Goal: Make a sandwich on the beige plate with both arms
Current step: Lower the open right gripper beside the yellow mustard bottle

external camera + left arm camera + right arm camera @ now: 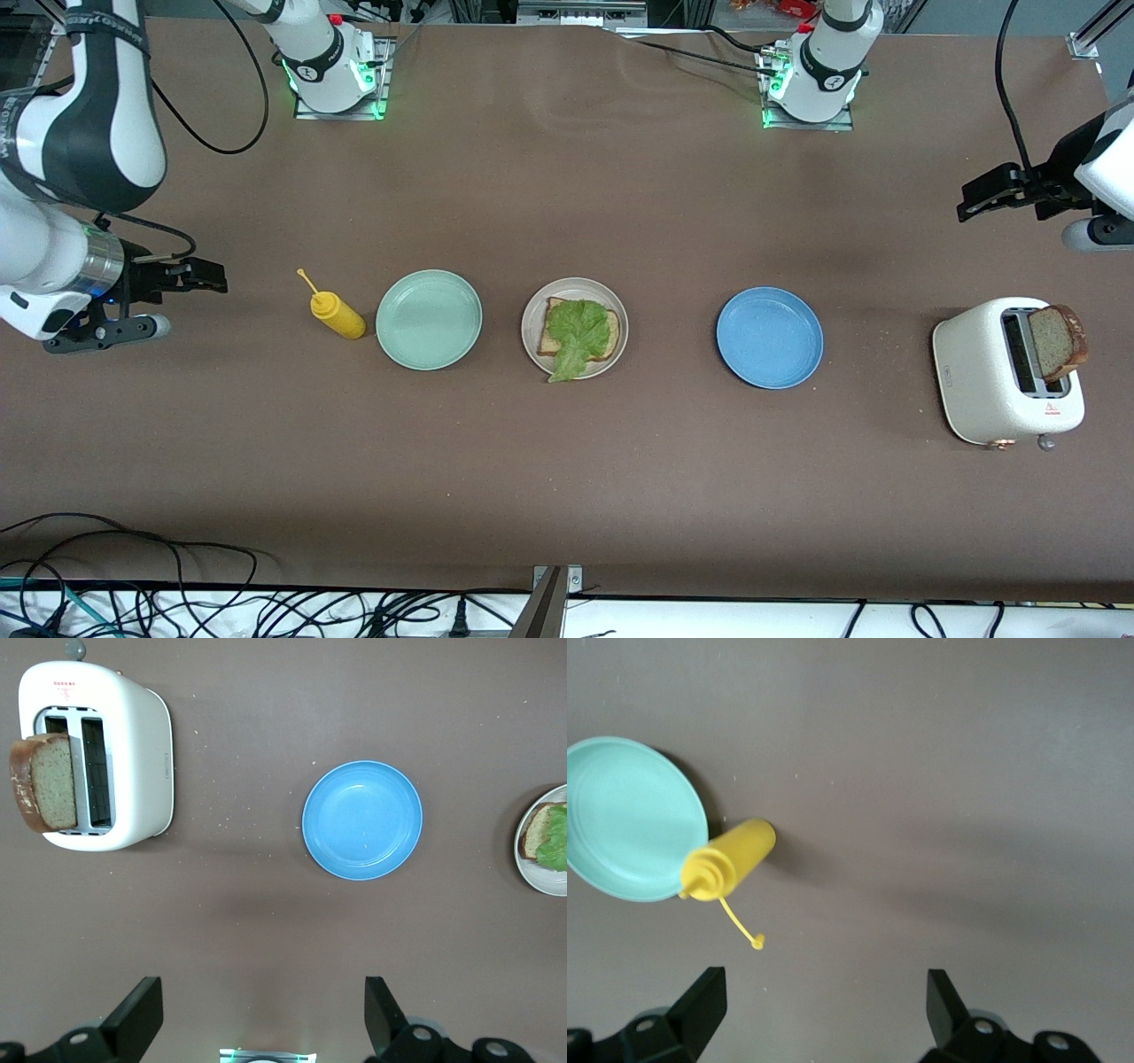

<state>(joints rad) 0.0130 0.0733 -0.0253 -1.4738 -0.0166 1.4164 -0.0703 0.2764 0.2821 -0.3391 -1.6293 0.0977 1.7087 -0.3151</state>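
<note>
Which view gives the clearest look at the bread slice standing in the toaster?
The left wrist view: the bread slice shows large, its speckled face and dark crust clear, standing in one slot of the white toaster. The front view shows the same slice smaller, near the frame's edge. The right wrist view does not show it.

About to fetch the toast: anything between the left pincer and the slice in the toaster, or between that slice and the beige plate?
Left pincer has clear air to the slice. The blue plate lies between toaster and beige plate.
</note>
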